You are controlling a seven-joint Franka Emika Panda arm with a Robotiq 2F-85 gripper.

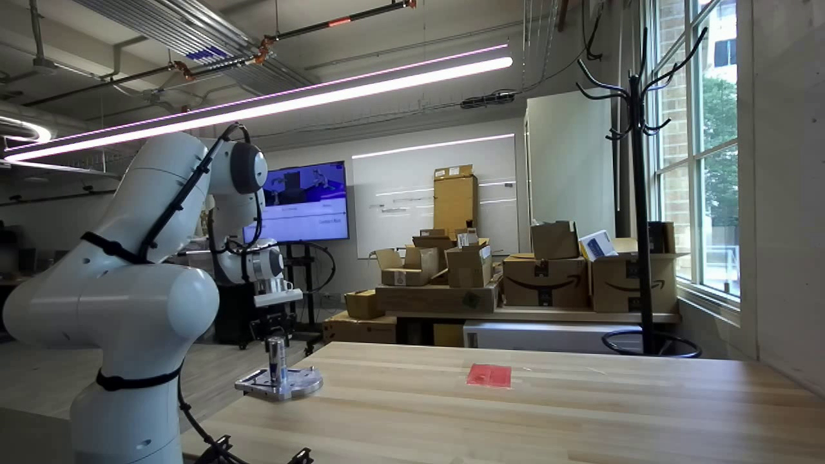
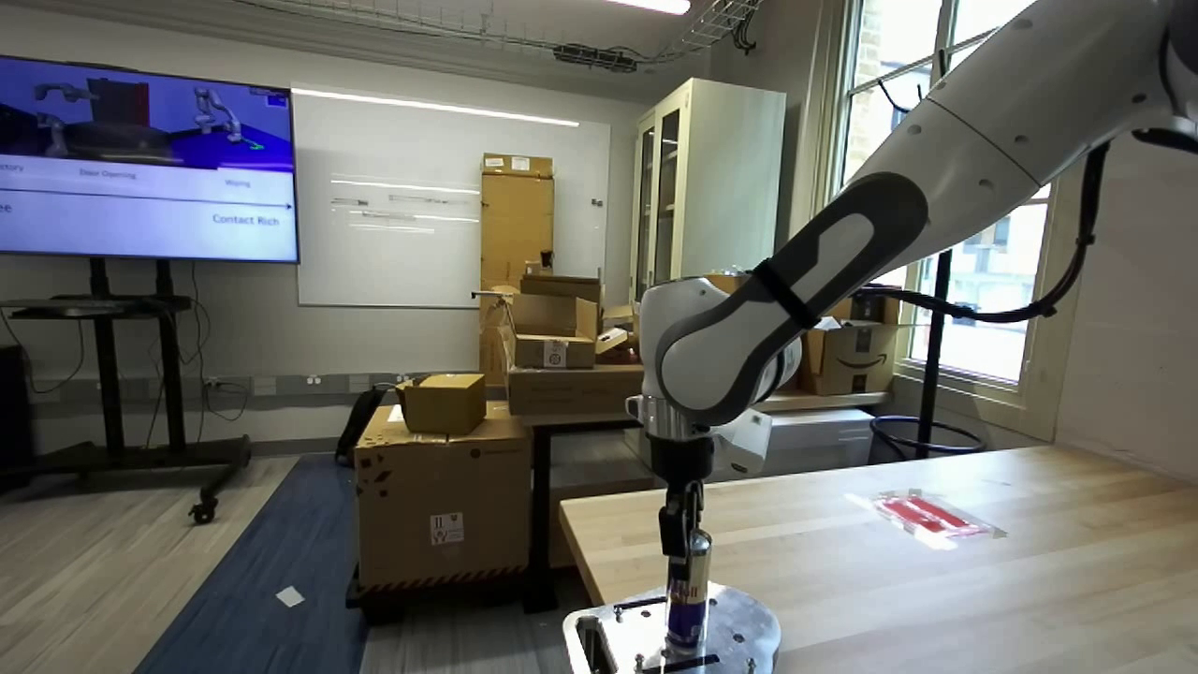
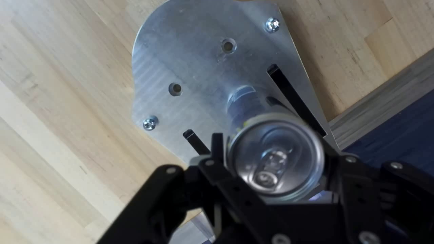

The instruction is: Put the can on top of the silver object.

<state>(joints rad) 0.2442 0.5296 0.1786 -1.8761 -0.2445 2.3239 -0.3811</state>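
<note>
While the gripper [image 3: 273, 149] points straight down, its fingers [image 3: 217, 147] flank the top of the can [image 2: 688, 608], now opening: letting it go, nothing else in the grip (squeeze force not readable). High hold presumably kept the fingers clear of the plate [image 3: 200, 61]. Can upright over the plate's bare metal between its two slots [image 3: 296, 101]; base on it or barely clear, can't tell which. Flat spot, so should stand. Plate rests on the table [image 1: 580, 412] and seems to jut past its edge, so pressing hard there is risky. Red patch [image 1: 488, 376] lies on the table, well apart from the plate, probably not in play. Boxes [image 2: 440, 487] are far beyond the plate. My read: placing nearly done; next, finish spreading the fingers evenly, rise straight.
</note>
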